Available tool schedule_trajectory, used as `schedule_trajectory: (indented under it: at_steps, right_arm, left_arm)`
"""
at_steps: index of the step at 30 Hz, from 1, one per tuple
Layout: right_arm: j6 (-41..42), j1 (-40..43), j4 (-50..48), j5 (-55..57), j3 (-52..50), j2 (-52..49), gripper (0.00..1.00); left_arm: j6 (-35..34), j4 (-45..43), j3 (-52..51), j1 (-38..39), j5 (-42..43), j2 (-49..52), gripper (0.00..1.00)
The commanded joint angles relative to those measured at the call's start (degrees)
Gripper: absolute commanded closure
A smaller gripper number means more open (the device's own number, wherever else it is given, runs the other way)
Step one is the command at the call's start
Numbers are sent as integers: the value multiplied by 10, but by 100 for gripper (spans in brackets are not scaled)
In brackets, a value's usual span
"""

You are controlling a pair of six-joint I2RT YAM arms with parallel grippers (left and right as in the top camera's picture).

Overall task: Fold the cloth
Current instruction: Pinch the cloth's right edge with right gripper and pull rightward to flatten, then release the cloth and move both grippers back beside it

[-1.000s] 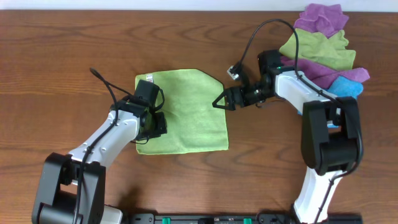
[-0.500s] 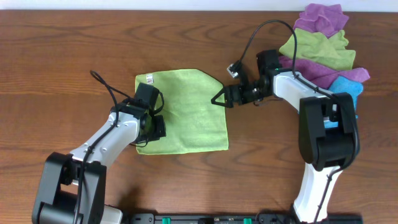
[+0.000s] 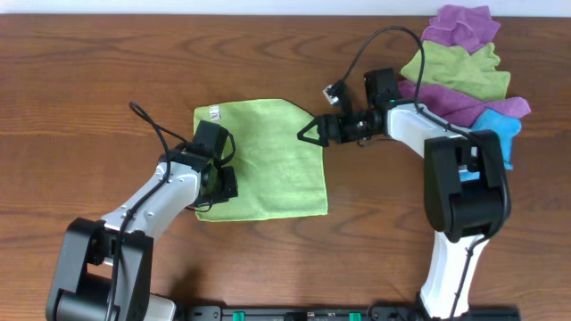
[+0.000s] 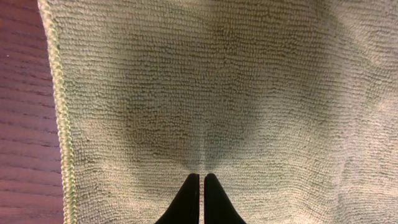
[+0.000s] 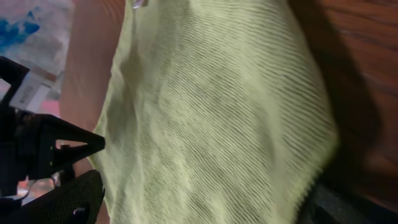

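The left gripper (image 4: pixel 200 182) is closed, its two dark tips meeting with only a hairline between them, and they rest on the cloth (image 3: pixel 268 160) near its lower left part. A faint crease runs up from the tips. Whether any fabric is caught between them I cannot tell.

The green cloth lies on the table (image 3: pixel 107 71), roughly square, left of centre, its upper right corner raised. In the left wrist view its left hem (image 4: pixel 60 112) runs top to bottom as a stitched ridge, with bare wood just beyond it and the tips well inside that edge. The bottom edge bows a little, and the right edge is straight. The upper right corner is cut off on a slant rather than square.

The right gripper (image 3: pixel 303 135) sits at that slanted corner, over the cloth's right edge. From overhead its fingers seem to come to a point, but the right wrist view is blurred, so I cannot tell how wide it is or whether it holds the cloth.

Bare wood lies open left of the cloth, above it, and below and right of it. A pile (image 3: pixel 464 62) of purple, green and blue cloths sits at the table's far right corner, well apart.

A small white tag (image 3: pixel 214 112) marks the cloth's upper left corner. Its print is too small to read.
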State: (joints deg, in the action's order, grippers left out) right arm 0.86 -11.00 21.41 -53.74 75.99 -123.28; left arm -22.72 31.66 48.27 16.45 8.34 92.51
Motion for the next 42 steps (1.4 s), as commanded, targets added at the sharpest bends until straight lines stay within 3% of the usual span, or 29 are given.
schedule_trajectory:
  at_steps: [1, 17, 26, 37, 42]
  right_arm:
    - [39, -20, -13, 5, -3, -28, 1]
    - [199, -25, -252, 3, -3, -28, 1]
    - [229, -14, -338, 3, -2, -28, 1]
    - [240, 58, -332, -30, 35, -27, 6]
    - [196, 76, -205, -26, 87, -27, 11]
  left_arm:
    - [-7, 0, -7, 2, -8, 13, 94]
    - [-11, 3, -7, 2, 3, 58, 94]
    - [-11, 4, -7, 2, 0, 69, 94]
    - [-11, -3, -7, 2, -9, 69, 94]
    - [-10, -12, 9, 1, -8, 69, 94]
